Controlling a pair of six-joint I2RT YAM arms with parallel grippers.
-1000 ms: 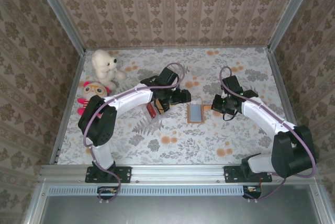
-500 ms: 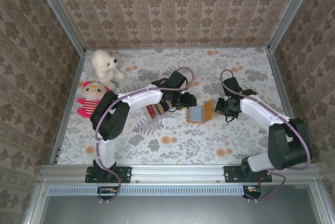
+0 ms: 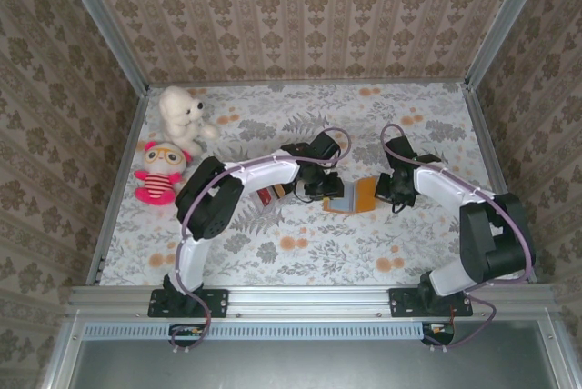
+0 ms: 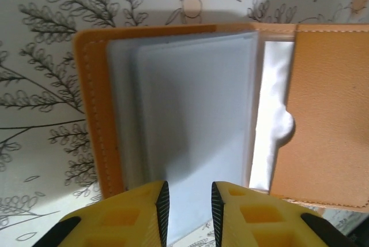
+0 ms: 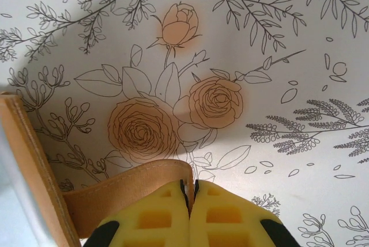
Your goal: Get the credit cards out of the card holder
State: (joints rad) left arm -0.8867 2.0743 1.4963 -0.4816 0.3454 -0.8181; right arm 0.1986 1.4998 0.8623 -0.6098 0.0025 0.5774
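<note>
The card holder (image 3: 350, 196) lies open mid-table, tan-orange with grey clear pockets (image 4: 196, 103) and an orange rim (image 4: 95, 114). My left gripper (image 4: 189, 194) hangs over the near edge of the pockets. Its jaws stand a narrow gap apart, and the grey pocket leaf shows in that gap. My right gripper (image 5: 189, 188) is shut on the edge of the holder's tan flap (image 5: 121, 192), holding it up to the right. In the top view, the left gripper (image 3: 327, 191) and right gripper (image 3: 380, 191) flank the holder. Red and dark credit cards (image 3: 265, 194) lie on the table under the left arm.
A white teddy bear (image 3: 185, 114) and a pink striped doll (image 3: 159, 171) sit at the back left. Patterned walls with metal rails close in the flowered table on three sides. The right arm's cable loops above the holder.
My left gripper has travelled right from the loose cards to the holder, its jaws narrowing. The right gripper has pulled the tan flap down and to the right, opening the holder.
</note>
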